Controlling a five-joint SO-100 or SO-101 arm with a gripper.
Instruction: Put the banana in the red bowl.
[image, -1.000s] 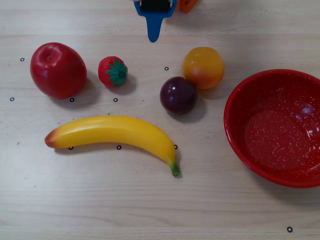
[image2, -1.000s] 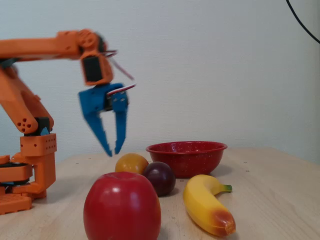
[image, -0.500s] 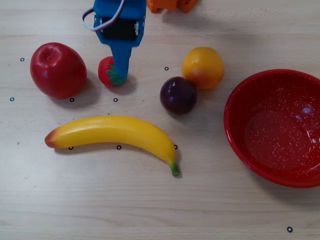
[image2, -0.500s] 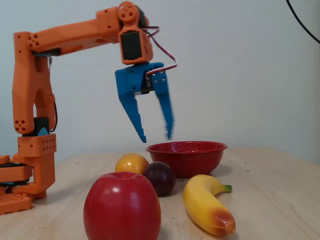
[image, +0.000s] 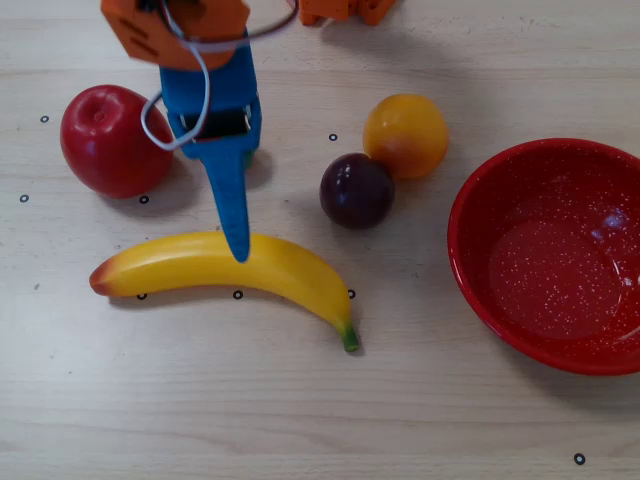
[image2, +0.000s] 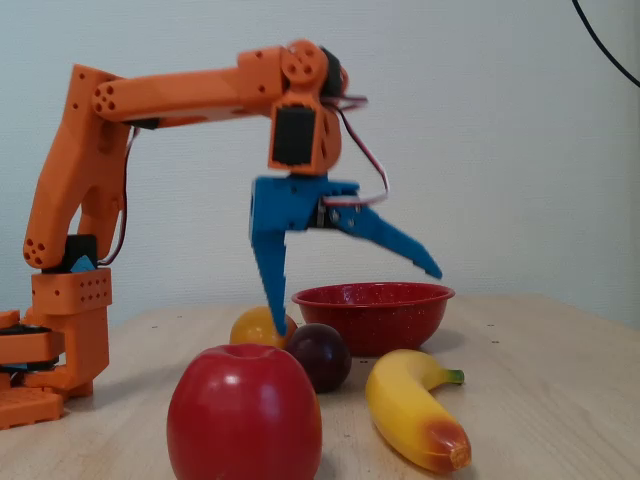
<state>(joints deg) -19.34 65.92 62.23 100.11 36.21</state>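
Observation:
The banana (image: 290, 275) lies flat on the table, reddish tip to the left and green stem to the lower right in the overhead view; it also shows in the fixed view (image2: 405, 405). The red bowl (image: 480, 200) stands empty at the right, and at the back in the fixed view (image2: 375, 315). My blue gripper (image: 232, 200) hangs above the table over the banana's middle. It is open wide and empty (image2: 357, 300): one finger points straight down, the other is splayed out over the banana.
A red apple (image: 105, 140) sits left of the gripper. A round orange-yellow fruit (image: 405, 135) and a dark plum (image: 357, 190) touch each other between gripper and bowl. The orange arm base (image2: 60, 330) stands at the far edge.

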